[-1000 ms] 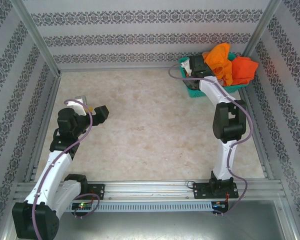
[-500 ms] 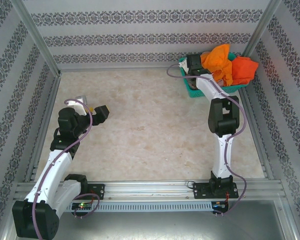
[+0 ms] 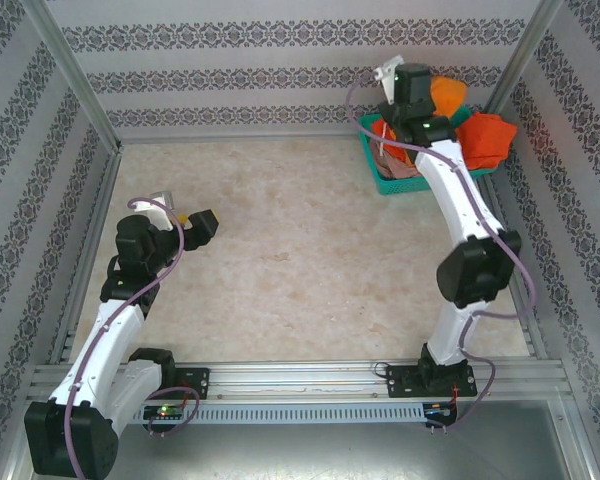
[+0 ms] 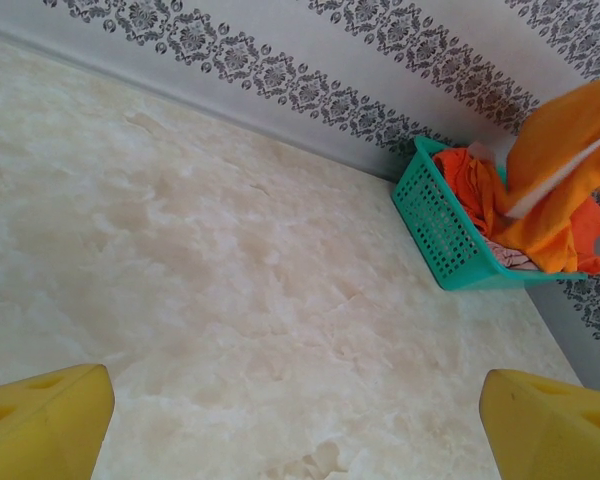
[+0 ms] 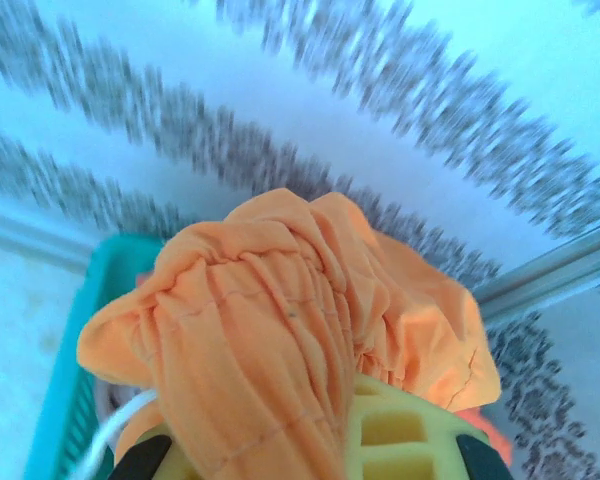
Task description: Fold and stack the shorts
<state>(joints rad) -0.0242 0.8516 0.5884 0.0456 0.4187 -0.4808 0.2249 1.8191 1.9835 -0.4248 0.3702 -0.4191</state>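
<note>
The bright orange shorts [image 5: 270,320] hang bunched from my right gripper [image 5: 325,440], which is shut on their gathered waistband; one yellow pad [image 5: 405,430] shows beside the cloth. Seen from above, that gripper [image 3: 412,95] is raised over the teal basket [image 3: 378,176] with the orange shorts [image 3: 446,94] trailing behind it. The darker red-orange shorts [image 3: 488,138] drape over the basket's right side. Pink cloth [image 3: 396,165] lies inside the basket. My left gripper [image 3: 185,218] hovers open over the left of the table, and its yellow fingers [image 4: 40,420] have nothing between them.
The teal basket [image 4: 440,225] stands in the table's far right corner against the patterned wall. A metal frame post [image 3: 515,60] rises just right of it. Bare marble tabletop [image 3: 300,250] stretches between the two arms.
My right gripper closed on the bright orange shorts in the basket and rose, lifting them up toward the back wall. The left arm has stayed still.
</note>
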